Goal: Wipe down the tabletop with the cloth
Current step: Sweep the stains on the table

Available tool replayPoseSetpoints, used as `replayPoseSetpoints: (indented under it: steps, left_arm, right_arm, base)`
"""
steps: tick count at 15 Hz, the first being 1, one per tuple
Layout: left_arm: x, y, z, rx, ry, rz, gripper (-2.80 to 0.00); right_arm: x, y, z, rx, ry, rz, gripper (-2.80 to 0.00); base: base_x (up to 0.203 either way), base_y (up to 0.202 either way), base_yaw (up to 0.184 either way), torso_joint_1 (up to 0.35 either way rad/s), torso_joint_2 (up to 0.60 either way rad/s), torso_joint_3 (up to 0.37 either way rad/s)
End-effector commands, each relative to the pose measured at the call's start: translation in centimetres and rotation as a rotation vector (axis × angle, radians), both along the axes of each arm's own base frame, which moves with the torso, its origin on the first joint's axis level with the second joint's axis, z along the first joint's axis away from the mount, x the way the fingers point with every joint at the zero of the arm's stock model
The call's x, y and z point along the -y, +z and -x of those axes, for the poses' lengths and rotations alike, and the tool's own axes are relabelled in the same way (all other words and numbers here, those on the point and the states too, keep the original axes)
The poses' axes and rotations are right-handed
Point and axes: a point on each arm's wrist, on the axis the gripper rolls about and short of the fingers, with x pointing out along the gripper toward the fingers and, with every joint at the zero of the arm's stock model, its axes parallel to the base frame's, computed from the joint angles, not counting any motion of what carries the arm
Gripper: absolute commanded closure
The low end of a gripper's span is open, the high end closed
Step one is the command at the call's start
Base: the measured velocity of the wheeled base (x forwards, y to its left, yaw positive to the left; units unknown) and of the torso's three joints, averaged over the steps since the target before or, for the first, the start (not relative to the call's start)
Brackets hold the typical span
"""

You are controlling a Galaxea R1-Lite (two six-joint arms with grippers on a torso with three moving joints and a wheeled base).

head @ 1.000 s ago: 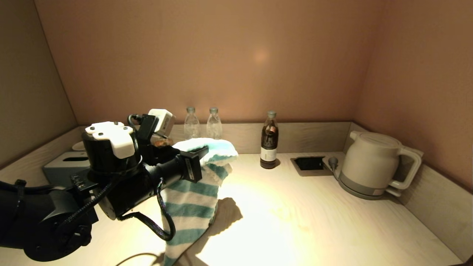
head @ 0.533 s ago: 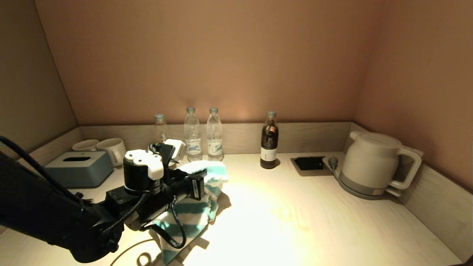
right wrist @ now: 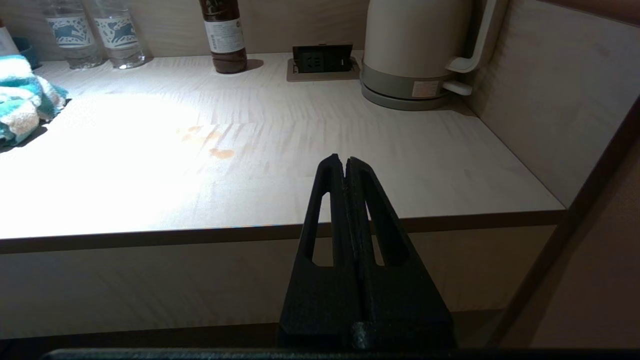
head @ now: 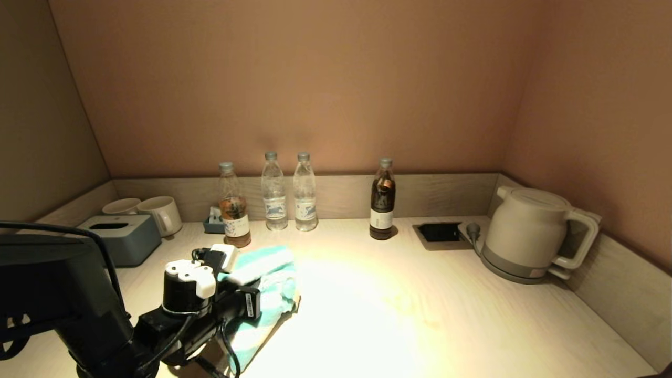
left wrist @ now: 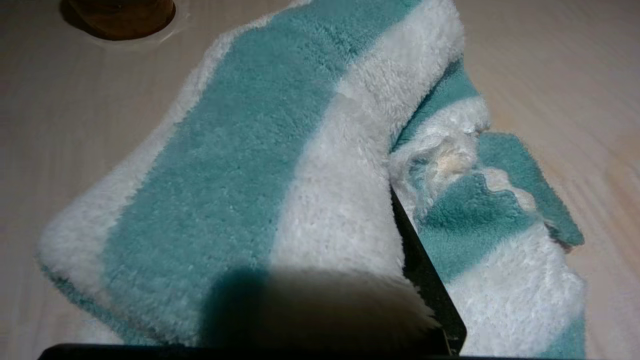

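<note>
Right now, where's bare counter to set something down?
Bare: the pale wood-grain tabletop between the teal-and-white striped cloth and the white electric kettle, though faint orange stains mark it. Crowded: the back row of bottles and left corner, mugs and tissue box.

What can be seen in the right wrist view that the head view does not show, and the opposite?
Only the right wrist view shows the right end effector, its fingers shut, parked off the front edge, and small orange-brown stains on the wood.

Only the head view shows the left end effector with the towel, the grey-blue tissue box, two white mugs and the amber-drink bottle.

Both show the pale beige wood-grain tabletop, the teal and white striped terry cloth, the dark brown bottle and the cream electric kettle.
</note>
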Motion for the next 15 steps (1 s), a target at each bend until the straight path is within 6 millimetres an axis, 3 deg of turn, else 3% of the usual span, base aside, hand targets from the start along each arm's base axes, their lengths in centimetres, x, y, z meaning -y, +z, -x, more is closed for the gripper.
replayPoseSetpoints:
  steps: [1, 3, 6, 7, 15]
  left_arm:
    - [-0.4, -1.1, 0.6, -0.023, 0.007, -0.014, 0.00]
    - [0.0, -1.9, 1.8, -0.022, -0.012, -0.019, 0.00]
    - [2.7, -1.7, 2.9, 0.003, -0.097, -0.011, 0.00]
    - [2.8, -1.7, 2.9, 0.003, -0.099, -0.011, 0.00]
    - [10.2, 1.6, 1.8, 0.030, -0.234, 0.038, 0.00]
  right_arm:
    - [0.0, 0.0, 0.0, 0.000, 0.000, 0.000, 0.00]
    - [0.0, 0.0, 0.0, 0.000, 0.001, 0.000, 0.00]
    - [0.0, 0.0, 0.0, 0.000, 0.001, 0.000, 0.00]
    - [0.0, 0.0, 0.0, 0.000, 0.001, 0.000, 0.00]
    - [0.0, 0.0, 0.0, 0.000, 0.001, 0.000, 0.00]
  base:
    - [0.000, 0.000, 0.000, 0.000, 0.00, 0.000]
    - [0.000, 0.000, 0.000, 0.000, 0.00, 0.000]
    - [0.000, 0.000, 0.000, 0.000, 0.00, 0.000]
    - [0.000, 0.000, 0.000, 0.000, 0.00, 0.000]
    - [0.000, 0.000, 0.000, 0.000, 0.00, 0.000]
